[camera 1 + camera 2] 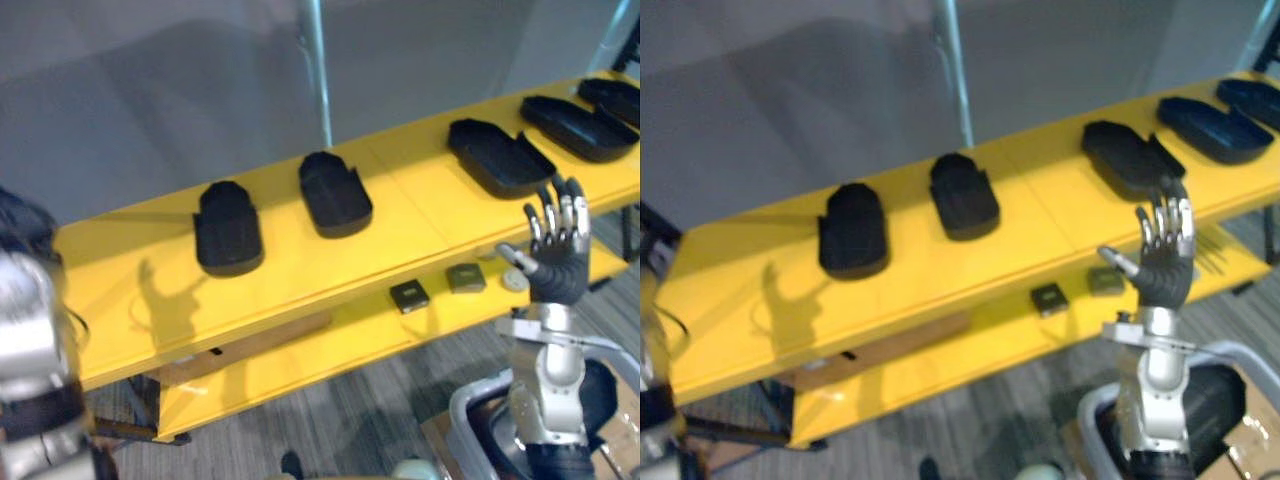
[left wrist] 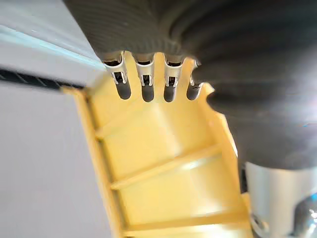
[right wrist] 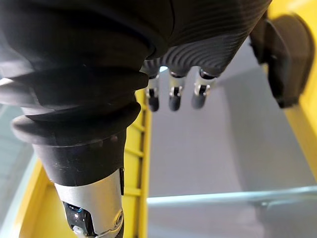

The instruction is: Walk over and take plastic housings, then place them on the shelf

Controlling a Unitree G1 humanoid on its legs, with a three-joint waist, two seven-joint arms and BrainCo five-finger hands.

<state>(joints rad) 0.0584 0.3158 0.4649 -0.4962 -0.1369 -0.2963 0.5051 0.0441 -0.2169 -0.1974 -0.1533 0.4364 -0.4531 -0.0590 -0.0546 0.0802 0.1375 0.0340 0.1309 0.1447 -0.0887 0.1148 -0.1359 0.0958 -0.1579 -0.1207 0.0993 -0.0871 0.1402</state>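
Five black housings (image 1: 335,193), shallow and rounded at one end, lie in a row along the top of the yellow shelf (image 1: 420,205). The one at the right end is cut off. Your right hand (image 1: 556,262) stands raised before the shelf's front edge, fingers straight and spread, empty. Its wrist view catches one housing close up. Your left hand (image 2: 144,82) is loose-fingered and empty, with yellow rungs past its fingers.

A grey bin (image 1: 462,410) is recorded on carpet (image 1: 350,410). Cardboard (image 1: 1252,425) is noted beside the bin, and a dark square block (image 1: 409,296) and a greenish block (image 1: 466,278) beyond it.
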